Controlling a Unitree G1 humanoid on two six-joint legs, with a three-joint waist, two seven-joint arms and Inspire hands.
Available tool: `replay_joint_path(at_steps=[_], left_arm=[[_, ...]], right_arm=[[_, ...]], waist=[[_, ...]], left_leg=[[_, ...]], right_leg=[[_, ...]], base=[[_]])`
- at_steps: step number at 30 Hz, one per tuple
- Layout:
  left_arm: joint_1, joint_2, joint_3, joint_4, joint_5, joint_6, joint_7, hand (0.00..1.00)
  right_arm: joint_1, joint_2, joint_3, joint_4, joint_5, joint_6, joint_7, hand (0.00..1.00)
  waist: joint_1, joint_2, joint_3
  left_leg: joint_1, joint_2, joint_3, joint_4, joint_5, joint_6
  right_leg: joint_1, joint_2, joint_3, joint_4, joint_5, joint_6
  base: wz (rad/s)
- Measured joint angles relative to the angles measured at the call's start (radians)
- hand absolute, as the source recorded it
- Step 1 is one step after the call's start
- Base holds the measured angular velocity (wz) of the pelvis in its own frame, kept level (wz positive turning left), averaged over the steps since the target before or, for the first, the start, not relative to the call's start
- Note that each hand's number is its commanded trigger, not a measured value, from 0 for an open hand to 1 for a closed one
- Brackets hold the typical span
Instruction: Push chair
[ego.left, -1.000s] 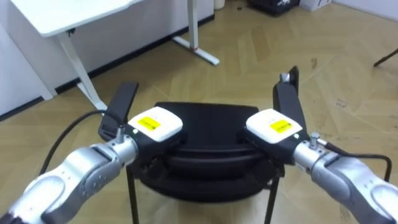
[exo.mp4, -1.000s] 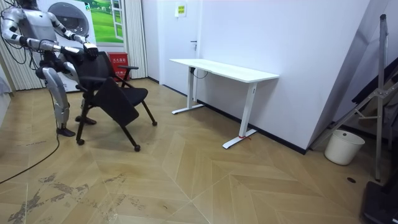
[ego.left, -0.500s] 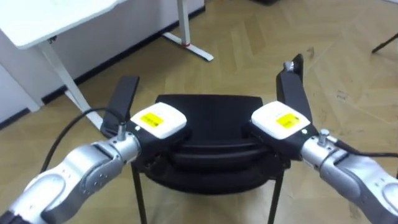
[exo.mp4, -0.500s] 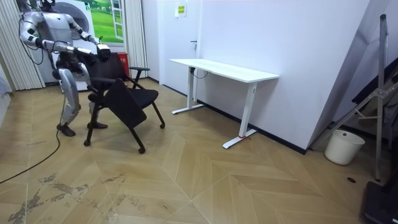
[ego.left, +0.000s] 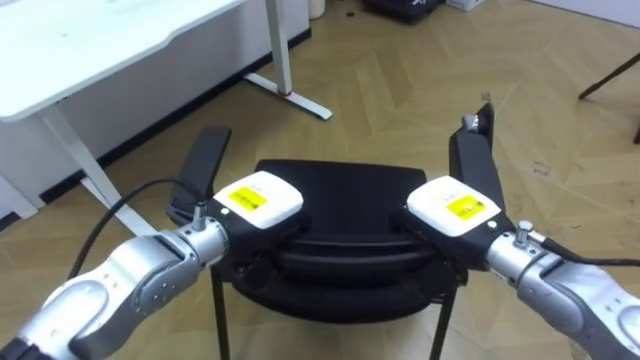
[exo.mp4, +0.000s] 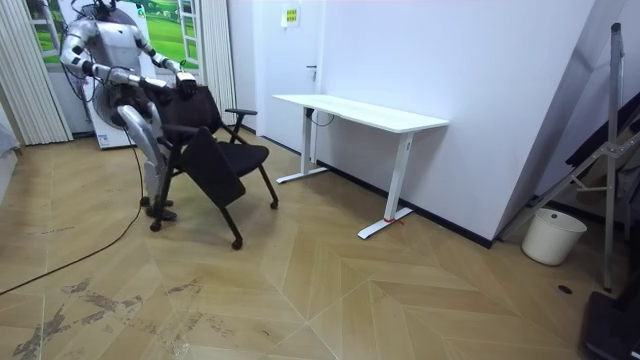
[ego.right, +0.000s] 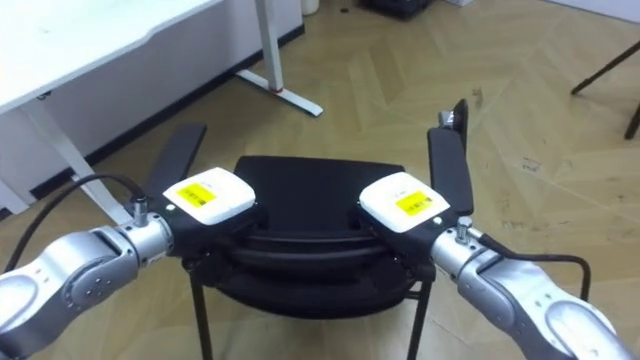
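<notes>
A black chair (ego.left: 345, 195) with two armrests stands right in front of me, its seat facing away toward the white desk (ego.left: 90, 50). My left hand (ego.left: 262, 200) lies on the left end of the backrest's top edge (ego.left: 345, 258), its dark fingers curled down over it. My right hand (ego.left: 455, 208) grips the right end the same way. In the room view I stand behind the chair (exo.mp4: 215, 165), both arms stretched forward to the backrest, with one foot lifted in a step.
The white desk (exo.mp4: 360, 112) stands against the wall ahead, its leg and foot (ego.left: 290, 95) close to the chair's left front. A white bucket (exo.mp4: 553, 236) and a metal frame (exo.mp4: 610, 150) stand far at the room view's right. Open wood floor lies to the right.
I have walked forward with the chair, which rolled toward the desk, to the room view's right. Both hands kept their place on the backrest.
</notes>
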Motion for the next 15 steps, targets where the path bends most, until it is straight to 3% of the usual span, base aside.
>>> replay_joint_path(at_steps=[2, 4, 7, 9, 12, 13, 14, 15], left_arm=[[-0.010, 0.004, 0.001, -0.001, 0.001, -0.003, -0.001, 1.00], [-0.014, 0.013, 0.001, -0.001, 0.002, -0.003, -0.003, 1.00], [-0.016, 0.015, 0.001, -0.004, 0.011, -0.004, -0.009, 1.00], [-0.018, 0.020, 0.001, -0.009, 0.011, -0.004, -0.015, 1.00], [-0.021, 0.020, 0.005, -0.009, 0.015, -0.001, -0.020, 1.00], [-0.021, 0.020, 0.005, -0.008, 0.013, -0.004, -0.025, 1.00], [-0.021, 0.021, 0.005, -0.006, 0.013, -0.008, -0.026, 1.00], [-0.020, 0.021, 0.005, -0.004, 0.013, -0.009, -0.026, 1.00]], right_arm=[[0.000, -0.009, -0.001, -0.012, -0.003, -0.008, -0.005, 1.00], [0.000, -0.011, -0.002, -0.016, -0.006, -0.007, 0.003, 1.00], [0.000, -0.014, -0.002, -0.019, -0.007, -0.007, 0.015, 1.00], [0.000, -0.005, -0.002, -0.022, -0.006, -0.007, 0.028, 1.00], [0.000, 0.007, 0.000, -0.018, -0.006, 0.001, 0.033, 1.00], [0.000, 0.008, 0.002, -0.015, -0.005, -0.001, 0.033, 1.00], [0.000, 0.010, 0.002, -0.010, -0.004, -0.004, 0.033, 1.00], [0.000, 0.010, 0.002, -0.007, -0.004, -0.007, 0.032, 1.00]], waist=[[-0.009, 0.003, -0.0021], [-0.014, 0.005, -0.0034], [0.001, 0.016, -0.0086], [0.015, 0.024, -0.0120], [0.024, 0.020, -0.0098], [0.025, 0.018, -0.0080], [0.031, 0.016, -0.0055], [0.035, 0.014, -0.0041]], left_leg=[[0.017, -0.002, -0.025, -0.002, -0.020, -0.011], [0.032, 0.003, -0.043, -0.008, -0.033, -0.027], [0.076, 0.037, -0.043, -0.023, -0.064, -0.055], [0.099, 0.064, -0.038, -0.030, -0.077, -0.078], [0.090, 0.122, 0.002, 0.112, -0.080, -0.118], [0.060, 0.148, 0.001, 0.217, -0.063, -0.147], [0.023, 0.180, 0.005, 0.342, -0.025, -0.196], [0.006, 0.195, 0.009, 0.398, 0.004, -0.205]], right_leg=[[0.026, 0.031, 0.016, -0.153, 0.080, -0.032], [0.051, 0.038, 0.001, -0.164, 0.105, -0.059], [0.085, 0.069, -0.012, -0.166, 0.112, -0.078], [0.104, 0.090, -0.032, -0.166, 0.094, -0.105], [0.143, 0.117, -0.061, -0.143, 0.049, -0.125], [0.165, 0.121, -0.073, -0.124, 0.016, -0.134], [0.185, 0.126, -0.086, -0.105, -0.016, -0.140], [0.195, 0.131, -0.086, -0.096, -0.031, -0.145]], base=[[0.29], [0.19], [-0.02], [-0.07], [0.07], [0.09], [0.13], [0.05]])
